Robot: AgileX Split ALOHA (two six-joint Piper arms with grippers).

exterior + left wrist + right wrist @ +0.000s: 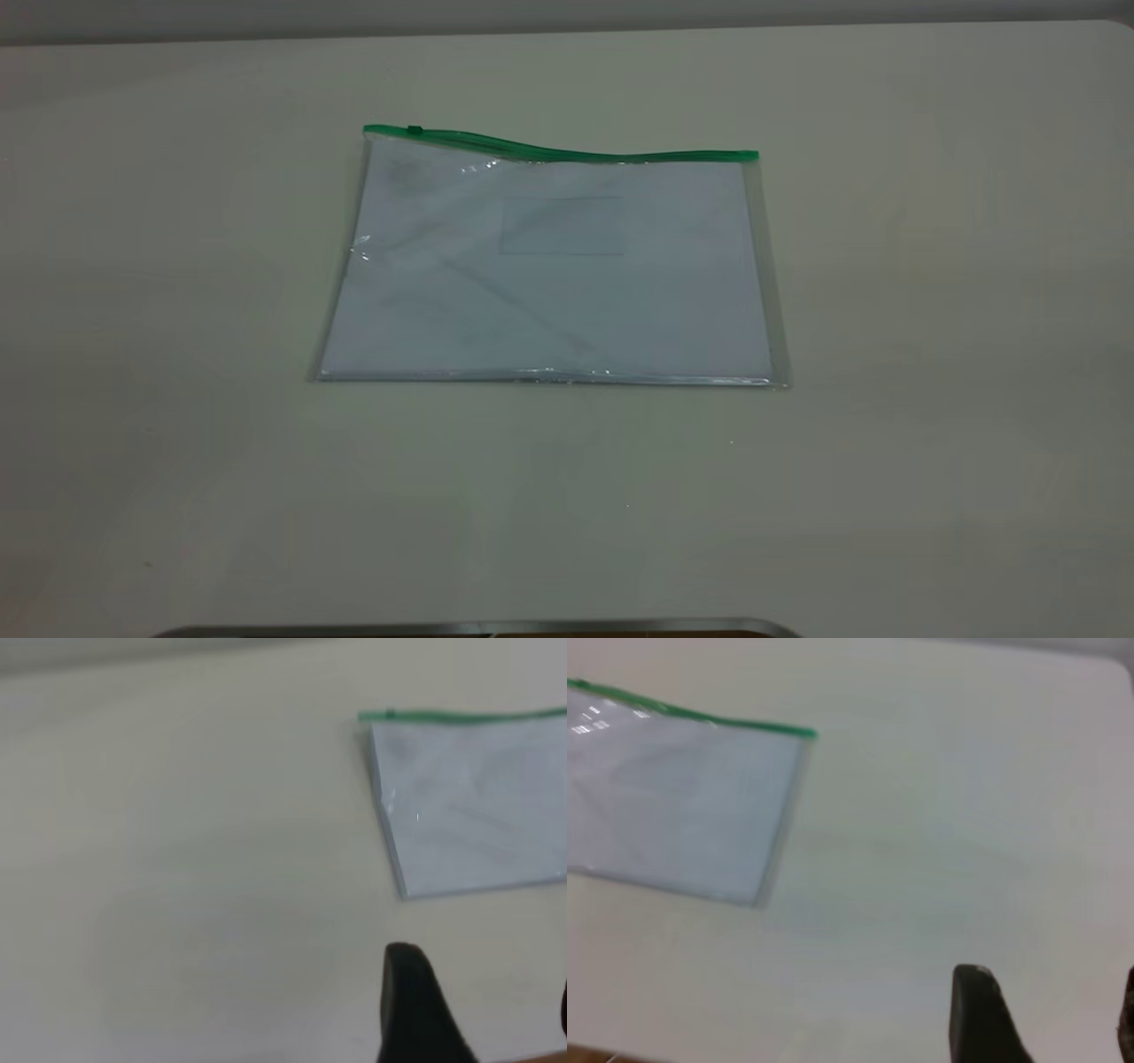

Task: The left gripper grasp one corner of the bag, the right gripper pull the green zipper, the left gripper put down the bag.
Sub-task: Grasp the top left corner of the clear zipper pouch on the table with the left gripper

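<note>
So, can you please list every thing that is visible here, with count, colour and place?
bag: one, clear with white paper inside, flat on the middle of the table.
green zipper: one, bright green, along the bag's far edge; slider near its left end.
card pocket: one, clear, on the bag's upper middle.
table: one, cream, under everything.
left end effector: one, black, apart from the bag's left side, open.
right end effector: one, black, apart from the bag's right side, open.

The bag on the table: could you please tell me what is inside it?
Through the clear bag a white sheet of paper shows, filling nearly the whole pouch. A small clear card pocket sits on its front. Whether anything lies beneath the paper cannot be seen.
</note>
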